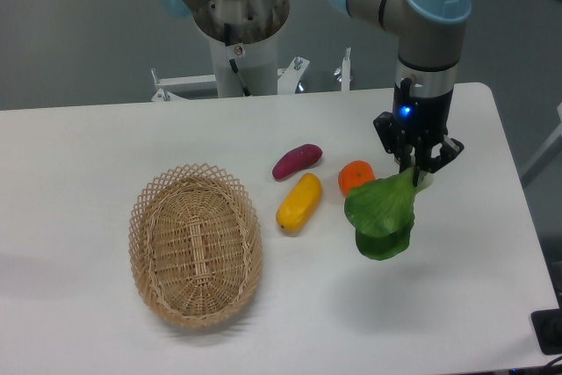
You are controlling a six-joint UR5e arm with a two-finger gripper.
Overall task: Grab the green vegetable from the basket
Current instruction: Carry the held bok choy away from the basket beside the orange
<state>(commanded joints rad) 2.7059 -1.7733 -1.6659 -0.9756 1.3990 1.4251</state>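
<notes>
The bok choy [381, 217], with broad dark green leaves and a pale stalk end, hangs from my gripper [416, 173] over the right part of the table. The gripper is shut on its stalk end, and the leaves droop down and to the left. The oval tan wicker basket [195, 243] sits at the left front of the table and holds nothing. The gripper is well to the right of the basket.
A purple sweet potato [297, 162], a yellow oblong fruit [299, 202] and an orange [355, 177] lie in the middle of the table, just left of the hanging bok choy. The arm's base [239, 32] stands behind the table's far edge.
</notes>
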